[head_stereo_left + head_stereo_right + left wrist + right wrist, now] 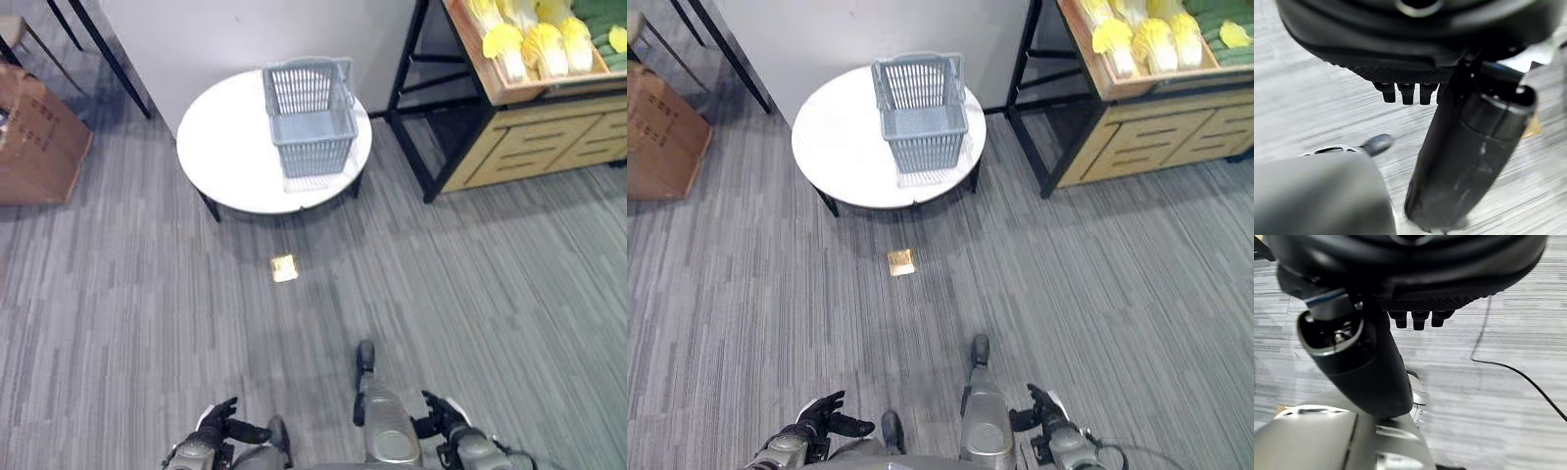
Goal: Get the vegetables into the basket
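A grey plastic basket (312,127) with its handle raised stands empty on a round white table (225,147) ahead of me. Yellow-leaved cabbages (544,49) and some green vegetables (602,20) lie in a wooden crate on a stand at the far right. My left hand (220,423) and right hand (446,413) hang low at the near edge, far from both table and stand. Both are relaxed and hold nothing. The wrist views show each thumb, left (1474,147) and right (1366,367), over grey floor.
The wooden stand (549,137) has drawers and a black metal frame (409,108) beside the table. A brown cardboard box (34,137) sits at the far left. A small yellow scrap (284,267) lies on the grey carpet in front of the table.
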